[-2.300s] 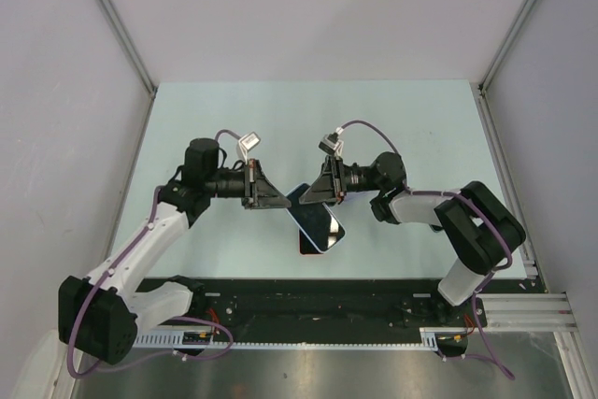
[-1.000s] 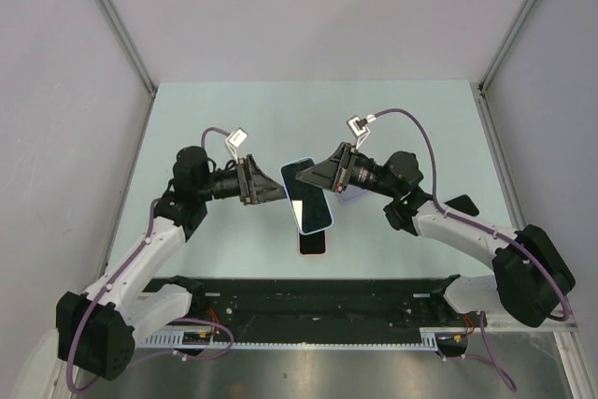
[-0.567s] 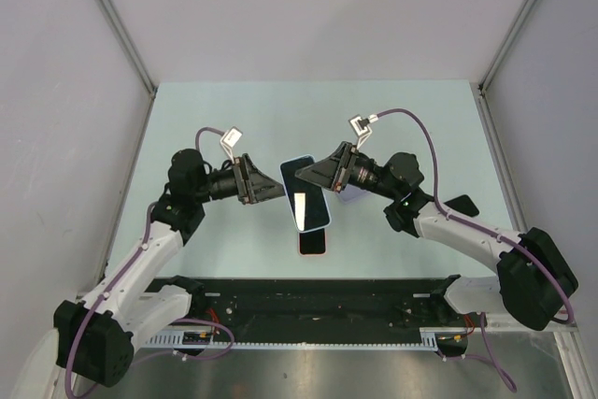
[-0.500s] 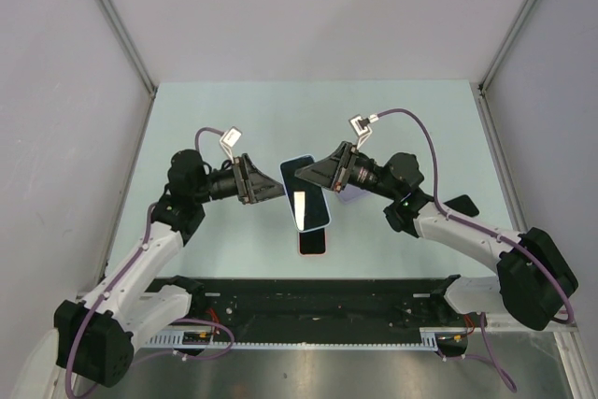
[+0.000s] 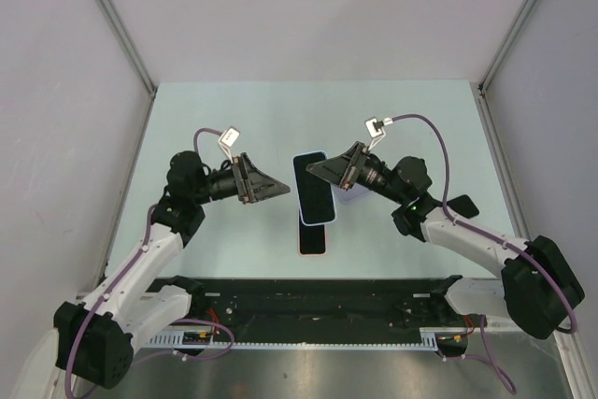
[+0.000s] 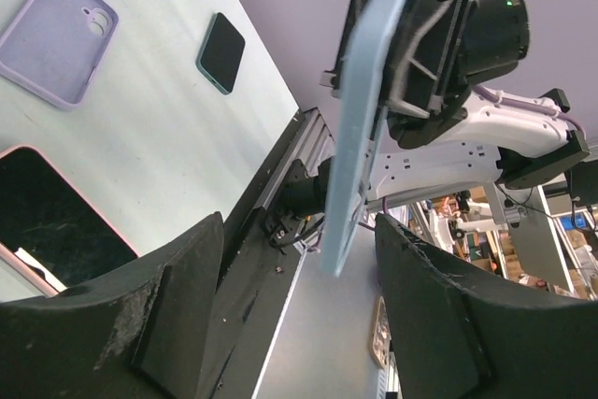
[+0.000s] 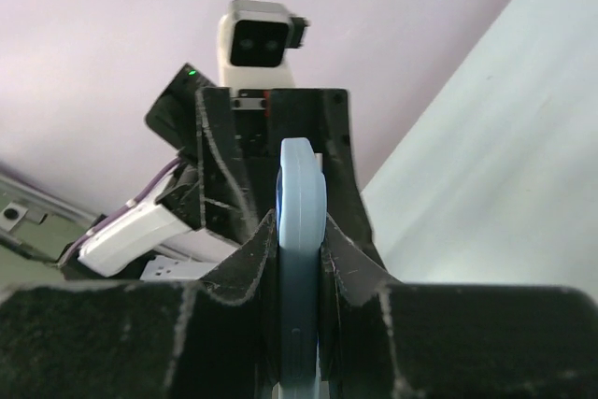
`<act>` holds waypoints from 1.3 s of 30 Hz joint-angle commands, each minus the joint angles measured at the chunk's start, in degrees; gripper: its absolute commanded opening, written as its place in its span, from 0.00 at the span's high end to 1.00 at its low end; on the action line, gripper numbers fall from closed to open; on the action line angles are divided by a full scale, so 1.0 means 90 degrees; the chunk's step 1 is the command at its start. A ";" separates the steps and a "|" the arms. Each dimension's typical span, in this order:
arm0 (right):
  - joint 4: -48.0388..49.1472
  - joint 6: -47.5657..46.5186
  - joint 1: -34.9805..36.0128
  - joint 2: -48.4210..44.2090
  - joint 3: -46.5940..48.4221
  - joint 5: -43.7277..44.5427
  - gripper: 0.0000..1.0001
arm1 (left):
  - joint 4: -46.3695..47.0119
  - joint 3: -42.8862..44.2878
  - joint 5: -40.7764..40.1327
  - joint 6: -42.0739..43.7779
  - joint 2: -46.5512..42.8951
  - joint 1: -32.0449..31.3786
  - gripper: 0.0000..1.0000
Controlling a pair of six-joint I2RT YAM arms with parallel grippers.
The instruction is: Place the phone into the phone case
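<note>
So right now the right gripper (image 5: 323, 171) is clamped on the long edge of the light blue phone (image 5: 315, 195) and has it up in the air over the far end of the pink-rimmed case (image 5: 313, 240). That case lies flat on the pale green table (image 5: 234, 119) with its dark face up. At least it looks like a case to me; I can't rule out that it's a second phone. From the top camera, the phone's near end overlaps the far end of the pink-rimmed case, with its dark screen side facing up toward the camera. It's clearly lifted off and tilted, not seated in anything. The right wrist view only shows the blue edge (image 7: 301, 193) pinched tight between the two fingers. The left gripper (image 5: 278, 190) hovers up and to the left of the pink-rimmed case with its jaws spread wide and nothing in them. It's pointing at the phone but not touching it. In its own camera the phone (image 6: 364, 119) is a thin blue slab seen edge-on, with its lower end in the gap between the fingers. Also on the table are a lilac case (image 6: 58, 36) just past the pink-rimmed case and to its right, and a small dark phone (image 6: 221, 53) well off to the right.
</note>
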 commanded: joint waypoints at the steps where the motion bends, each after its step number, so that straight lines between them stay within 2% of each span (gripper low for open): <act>1: 0.0339 -0.0015 -0.0106 -0.0153 -0.0079 0.0302 1.00 | 0.0294 0.0091 0.0092 -0.0085 -0.0139 -0.0032 0.30; 8: 0.1392 0.0512 0.0001 0.0355 -0.0128 0.0312 1.00 | 0.0803 -0.0007 0.0395 -0.0154 0.0085 -0.0032 0.31; 17: 0.2144 0.0864 0.0314 0.0843 -0.0128 0.0449 1.00 | 0.1456 -0.0241 0.0649 -0.0564 0.0476 -0.0032 0.32; 22: 0.2535 0.1127 0.0373 0.1243 -0.0128 0.0449 1.00 | 0.1701 -0.0270 0.0698 -0.0779 0.0574 -0.0051 0.35; 25: 0.2770 0.1274 0.0412 0.1448 -0.0128 0.0449 0.98 | 0.1671 -0.0290 0.0669 -0.0769 0.0710 -0.0071 0.40; 31: 0.2634 0.1196 0.0441 0.1527 -0.0137 0.0469 0.88 | 0.2051 -0.0368 0.0785 -0.0993 0.1092 -0.0217 0.67; 32: 0.2624 0.1186 0.0431 0.1527 -0.0128 0.0430 0.87 | 0.2072 -0.0378 0.0786 -0.1013 0.1121 -0.0217 0.76; 35: 0.2556 0.1176 0.0334 0.1459 -0.0138 0.0176 0.77 | 0.2092 -0.0339 0.0795 -0.1023 0.1160 -0.0217 0.94; 36: 0.2527 0.1176 0.0295 0.1439 -0.0138 0.0069 0.67 | 0.2062 -0.0310 0.0786 -0.1013 0.1180 -0.0217 0.96; 39: 0.2215 0.1069 0.0149 0.1264 -0.0206 -0.0390 0.50 | 0.1906 -0.0222 0.0766 -0.0896 0.1209 -0.0217 0.99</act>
